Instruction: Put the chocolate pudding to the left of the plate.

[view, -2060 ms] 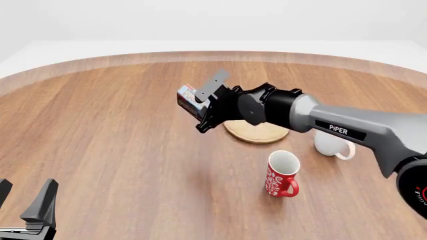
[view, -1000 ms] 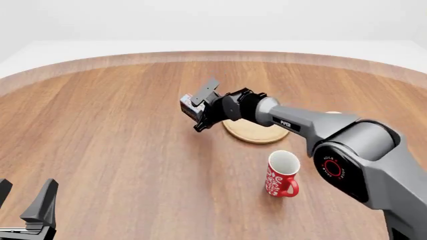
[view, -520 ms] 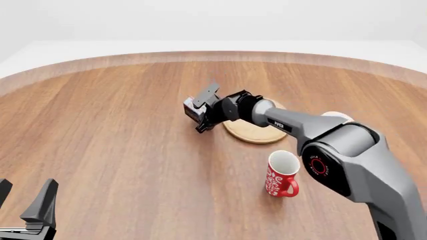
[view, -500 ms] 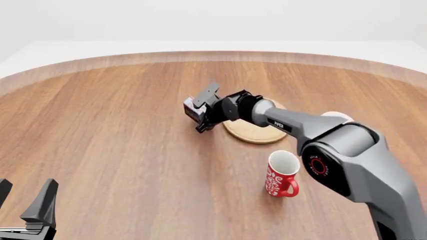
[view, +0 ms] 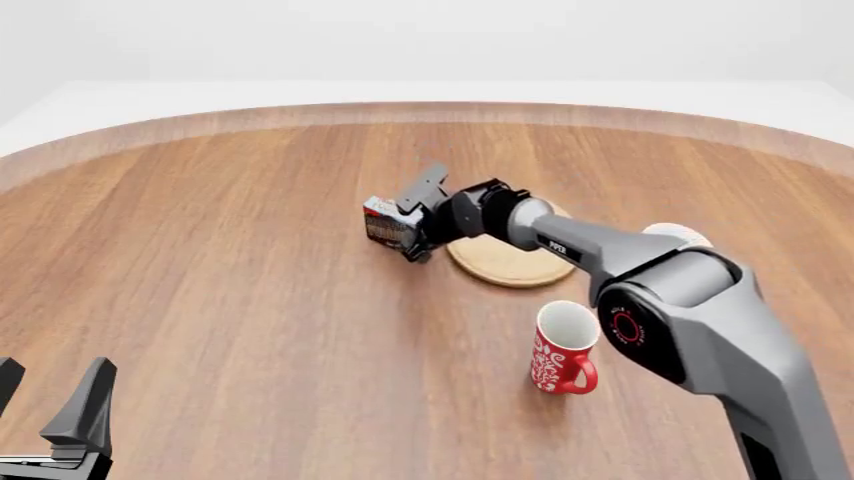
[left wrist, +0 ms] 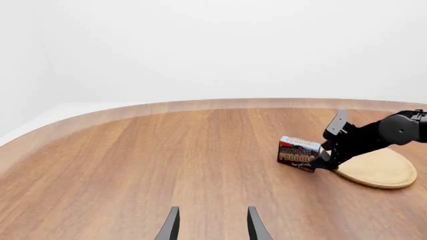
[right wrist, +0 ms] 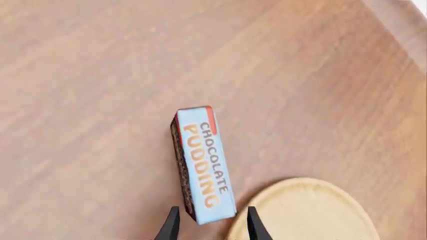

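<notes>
Small rectangular chocolate pudding carton (view: 388, 225) with dark brown sides, a light blue lettered face and a red edge, lying on the smooth rectangular wood-grain surface (view: 240, 280), just left of the flat round light-tan wooden plate (view: 514, 262) with its low raised rim. Close beside that rim, perhaps touching it, though hard to judge from the front view. Long axis of the carton (right wrist: 202, 162) running lengthwise away from the right gripper (right wrist: 208, 223), the lettered face turned up toward the wrist camera, the red edge at the far end. Jaws of the right gripper (view: 418, 222) spread apart, one dark finger on each side of the carton's near end, seemingly not pinching it. Grey right arm stretched over the plate, hiding part of its far side. Glossy red patterned mug (view: 565, 349) standing upright nearer the camera, well apart from the carton. White mug (view: 674, 235) mostly hidden behind the arm. Left gripper (view: 51, 425) low at the near left corner, far from everything, its black jaws parted and holding nothing
</notes>
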You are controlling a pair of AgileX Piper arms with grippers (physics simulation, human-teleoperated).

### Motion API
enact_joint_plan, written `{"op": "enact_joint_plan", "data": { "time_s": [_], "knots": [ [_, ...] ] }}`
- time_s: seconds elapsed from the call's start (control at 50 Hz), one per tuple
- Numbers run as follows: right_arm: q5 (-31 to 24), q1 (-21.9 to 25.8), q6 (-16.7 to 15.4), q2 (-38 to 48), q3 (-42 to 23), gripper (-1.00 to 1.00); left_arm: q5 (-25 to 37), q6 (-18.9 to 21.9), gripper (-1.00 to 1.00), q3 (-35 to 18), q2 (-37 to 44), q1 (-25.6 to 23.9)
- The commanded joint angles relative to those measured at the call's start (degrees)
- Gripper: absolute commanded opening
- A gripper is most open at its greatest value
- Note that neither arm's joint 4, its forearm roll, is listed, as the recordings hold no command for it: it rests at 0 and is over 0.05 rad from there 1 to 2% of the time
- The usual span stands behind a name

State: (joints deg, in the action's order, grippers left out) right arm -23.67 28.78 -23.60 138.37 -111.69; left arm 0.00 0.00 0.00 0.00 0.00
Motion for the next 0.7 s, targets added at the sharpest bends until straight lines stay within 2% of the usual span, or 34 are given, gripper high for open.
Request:
{"op": "enact_joint_plan", "data": {
  "time_s": [0.02,0.4,0.46,0.62,0.7],
  "knots": [
    [1.0,0.0,0.2,-0.8,1.8,1.00,0.0,0.0,1.00,0.0,0.0,0.0],
    [5.6,0.5,1.2,-8.6,12.9,1.00,0.0,0.0,1.00,0.0,0.0,0.0],
    [7.0,0.4,2.0,-10.7,15.8,1.00,0.0,0.0,1.00,0.0,0.0,0.0],
    [14.1,1.8,4.6,-18.7,29.5,1.00,0.0,0.0,1.00,0.0,0.0,0.0],
    [16.4,2.1,5.6,-21.6,33.1,1.00,0.0,0.0,1.00,0.0,0.0,0.0]
  ]
}}
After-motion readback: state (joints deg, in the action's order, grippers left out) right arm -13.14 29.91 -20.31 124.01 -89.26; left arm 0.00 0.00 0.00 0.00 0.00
